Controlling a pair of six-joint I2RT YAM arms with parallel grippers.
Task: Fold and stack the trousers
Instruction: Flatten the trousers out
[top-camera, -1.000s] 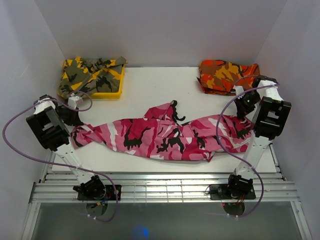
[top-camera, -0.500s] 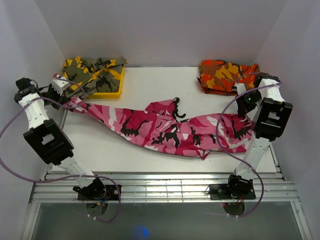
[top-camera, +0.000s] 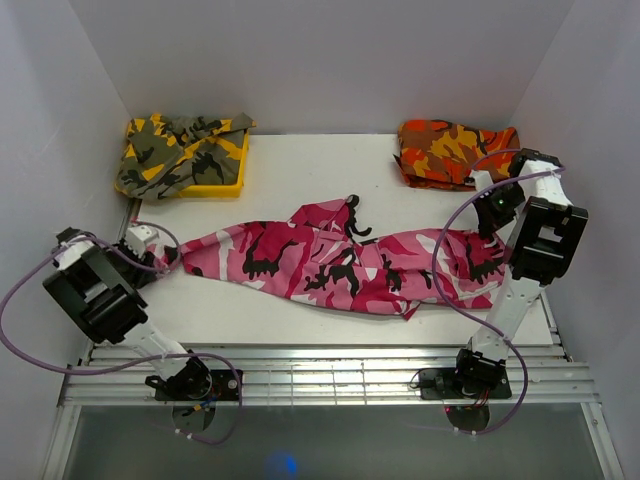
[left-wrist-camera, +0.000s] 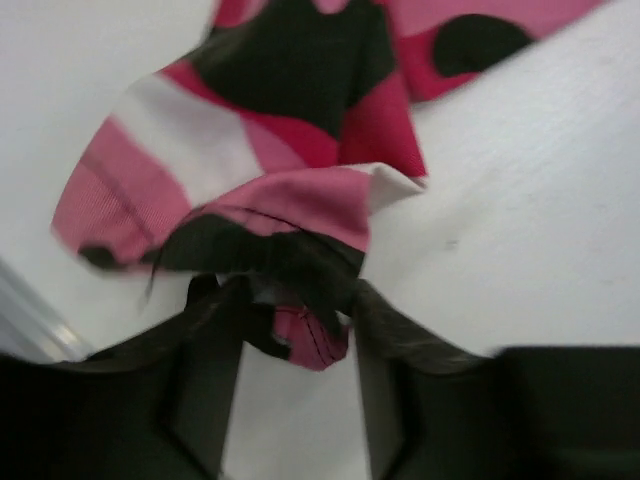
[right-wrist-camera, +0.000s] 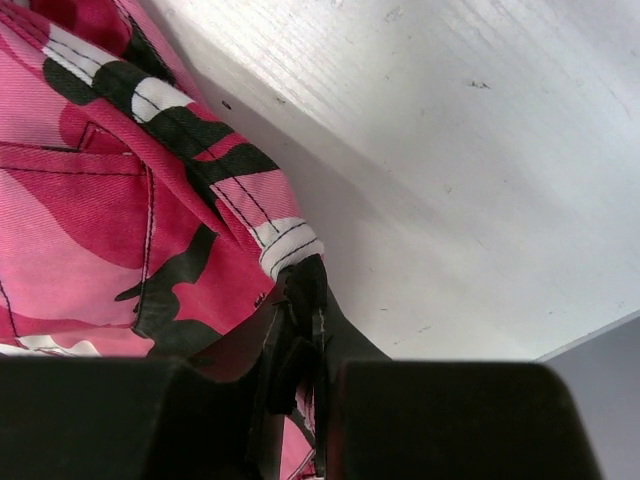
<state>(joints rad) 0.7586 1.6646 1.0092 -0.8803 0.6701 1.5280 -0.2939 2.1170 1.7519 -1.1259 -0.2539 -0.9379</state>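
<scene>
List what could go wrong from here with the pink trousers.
1. The left pincer stands open, yet a fold of the trousers sits between its jaws; pulling away may snag that end and drag it out of line.
2. The right pincer is shut on only a thin edge of cloth, which may slip under tension.
3. The middle lies bunched and twisted; folding now would likely trap creases.

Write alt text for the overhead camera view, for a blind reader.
Pink camouflage trousers lie stretched across a white table, the left gripper at one end and the right gripper at the other. An orange garment sits back right; an olive-yellow garment lies in a yellow tray back left.
</scene>
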